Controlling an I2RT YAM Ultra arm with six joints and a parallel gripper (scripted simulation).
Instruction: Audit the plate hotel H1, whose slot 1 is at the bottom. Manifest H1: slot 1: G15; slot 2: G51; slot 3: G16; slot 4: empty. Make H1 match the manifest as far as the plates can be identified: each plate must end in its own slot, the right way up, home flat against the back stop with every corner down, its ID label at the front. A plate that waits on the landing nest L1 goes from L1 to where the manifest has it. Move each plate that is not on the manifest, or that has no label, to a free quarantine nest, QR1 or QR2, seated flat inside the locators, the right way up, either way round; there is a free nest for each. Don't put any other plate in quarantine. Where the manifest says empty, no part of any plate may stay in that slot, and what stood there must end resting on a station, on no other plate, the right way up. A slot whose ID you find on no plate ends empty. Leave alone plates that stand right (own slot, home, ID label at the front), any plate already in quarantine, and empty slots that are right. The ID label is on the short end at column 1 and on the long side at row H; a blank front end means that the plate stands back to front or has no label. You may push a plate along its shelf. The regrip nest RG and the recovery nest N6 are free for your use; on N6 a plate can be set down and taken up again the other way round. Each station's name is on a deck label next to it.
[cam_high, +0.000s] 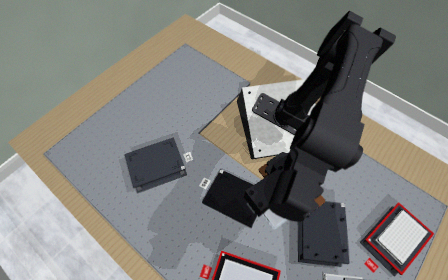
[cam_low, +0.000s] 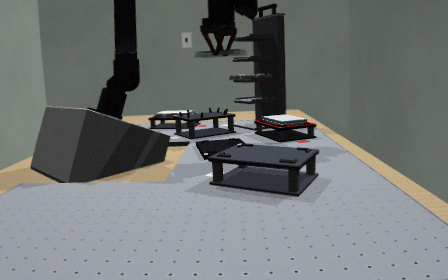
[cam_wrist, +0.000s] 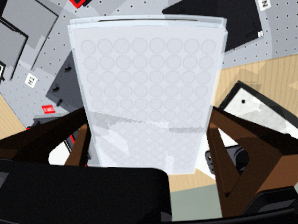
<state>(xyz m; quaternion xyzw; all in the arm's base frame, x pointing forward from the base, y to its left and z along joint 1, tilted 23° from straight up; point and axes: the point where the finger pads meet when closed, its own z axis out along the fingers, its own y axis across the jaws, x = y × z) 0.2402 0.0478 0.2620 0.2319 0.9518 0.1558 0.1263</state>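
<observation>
My gripper (cam_wrist: 148, 112) is shut on a pale translucent well plate (cam_wrist: 147, 90), gripping it by its long sides. In the exterior view the gripper (cam_low: 218, 44) holds the plate (cam_low: 218, 52) level in the air, left of the plate hotel H1 (cam_low: 267, 65), at about the height of its upper shelves. From above, the arm covers the gripper; only a pale corner of the plate (cam_high: 273, 218) shows beside the black pegged nest. No label is readable on the held plate. I cannot tell what the hotel's shelves hold.
A red-framed nest with a white plate (cam_high: 400, 237) stands right of the black pegged nest, another (cam_high: 247, 270) at the front edge. An empty black nest (cam_high: 155, 164) stands to the left, a tilted black nest (cam_high: 230, 197) beside the arm. The arm's base block (cam_low: 95, 142) is nearby.
</observation>
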